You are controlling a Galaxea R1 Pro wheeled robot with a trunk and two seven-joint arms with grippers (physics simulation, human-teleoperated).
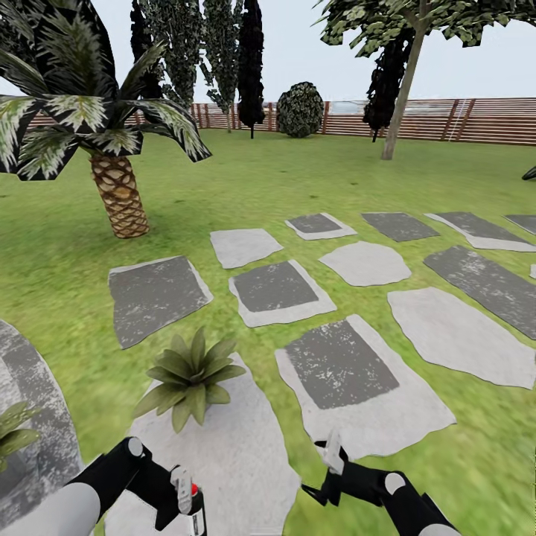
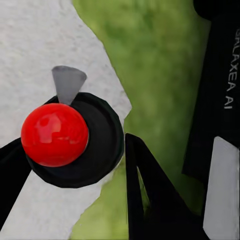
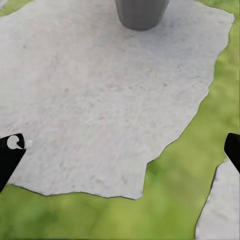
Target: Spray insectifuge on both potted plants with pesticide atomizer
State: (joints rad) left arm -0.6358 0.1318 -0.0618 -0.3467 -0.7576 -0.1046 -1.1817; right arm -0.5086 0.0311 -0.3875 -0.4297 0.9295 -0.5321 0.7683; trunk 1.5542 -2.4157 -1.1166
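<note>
Left gripper [image 1: 181, 505], at the frame's lower left, clamps the atomizer [image 1: 195, 512] upright, its long axis vertical, red button on top; the bottle's base is cut off. Right gripper [image 1: 326, 469] is spread wide, holding nothing. One leafy plant [image 1: 190, 376] sits on a rough grey stone [image 1: 238, 461]; another plant [image 1: 11, 432] is cropped at the left edge.

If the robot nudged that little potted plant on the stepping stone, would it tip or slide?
The potted plant would probably slide rather than tip: it sits low, its leaves spreading wider than its grey pot. The pale stepping stone under it looks flat and smooth, so little would likely stop it. The broad leaves would likely bend.
</note>
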